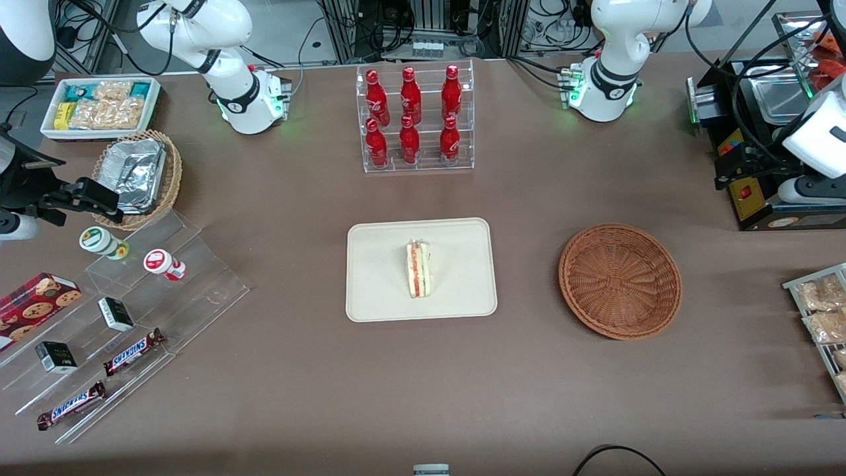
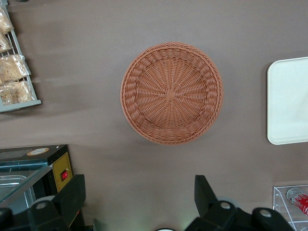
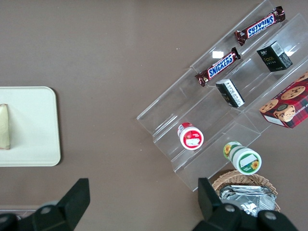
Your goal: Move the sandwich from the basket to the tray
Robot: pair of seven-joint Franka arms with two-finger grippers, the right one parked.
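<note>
Sandwich wedge of pale bread [image 1: 418,269] sat on the cream rectangular tray [image 1: 377,297]; the round red-brown wicker basket [image 2: 171,93] lay bare. Gripper [image 2: 139,202] hovered above, fingers [image 2: 204,195] wide, holding nothing — placement looked done.

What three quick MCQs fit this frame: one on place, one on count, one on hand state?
1. Where is the triangular white-bread sandwich?
A. in the brown wicker basket
B. on the cream rectangular tray
C. on the bare table

2. How many red bottles stand in the clear rack?
A. four
B. six
C. eight

3. The left arm's hand is:
A. open, holding nothing
B. shut on the sandwich
C. shut on the basket

Key: B, the sandwich lies on the tray and the basket holds nothing. B, the red bottles stand three above three. A, the hand hangs above the table beside the basket, fingers spread.
</note>
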